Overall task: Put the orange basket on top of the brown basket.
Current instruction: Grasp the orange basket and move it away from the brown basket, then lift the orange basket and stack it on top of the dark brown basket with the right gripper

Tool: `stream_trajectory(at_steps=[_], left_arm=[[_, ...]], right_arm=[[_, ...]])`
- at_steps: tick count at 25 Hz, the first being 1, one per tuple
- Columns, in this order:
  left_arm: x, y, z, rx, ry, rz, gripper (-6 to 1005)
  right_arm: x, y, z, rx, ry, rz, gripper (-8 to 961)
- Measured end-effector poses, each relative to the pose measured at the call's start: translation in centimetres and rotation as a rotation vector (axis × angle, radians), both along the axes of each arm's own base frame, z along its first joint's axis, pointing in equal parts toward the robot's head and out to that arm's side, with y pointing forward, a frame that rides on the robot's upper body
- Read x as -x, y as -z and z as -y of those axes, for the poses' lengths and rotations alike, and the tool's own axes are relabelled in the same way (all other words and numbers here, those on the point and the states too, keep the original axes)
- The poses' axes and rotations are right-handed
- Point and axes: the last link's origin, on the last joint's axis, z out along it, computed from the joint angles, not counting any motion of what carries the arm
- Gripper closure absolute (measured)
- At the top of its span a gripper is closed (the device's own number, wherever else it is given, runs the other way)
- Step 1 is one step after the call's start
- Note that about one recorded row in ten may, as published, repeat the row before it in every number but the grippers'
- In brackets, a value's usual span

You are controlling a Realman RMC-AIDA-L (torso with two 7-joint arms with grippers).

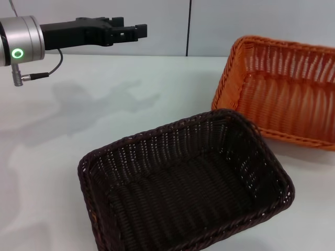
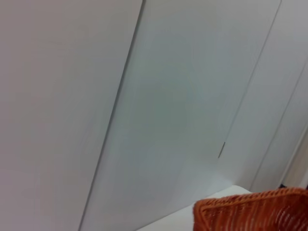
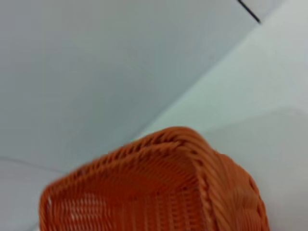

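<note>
The orange basket (image 1: 280,89) is at the back right of the white table, cut off by the right edge of the head view. It also shows in the left wrist view (image 2: 255,211) and close up in the right wrist view (image 3: 159,192). The brown basket (image 1: 183,183) stands upright and empty at the front middle, its far right corner close to the orange basket's near rim. My left gripper (image 1: 133,32) hangs high over the table's back left, far from both baskets and holding nothing. My right gripper is out of view.
The white table (image 1: 78,120) spreads to the left and behind the brown basket. A pale panelled wall (image 1: 235,26) stands behind the table. The left arm's cable (image 1: 49,70) hangs below its wrist.
</note>
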Motion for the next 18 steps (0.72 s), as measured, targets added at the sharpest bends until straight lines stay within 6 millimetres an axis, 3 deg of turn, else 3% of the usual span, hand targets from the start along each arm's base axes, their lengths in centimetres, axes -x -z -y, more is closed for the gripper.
stream_trajectory(at_steps=[11,15,18], left_arm=[[0.3,-0.1,-0.3,-0.023,-0.023,-0.002,136],[0.6,-0.4,-0.4,-0.04,-0.038,0.015,136],[0.7,-0.4,-0.4,-0.042,-0.041,0.015,136]], right_arm=[[0.4,-3.7,0.1,-0.227,-0.092,-0.059,695],[1.8,-4.5,0.2,-0.3,-0.189,-0.124,691],[3.9,-4.5,0.2,-0.323,-0.304,-0.21,687]])
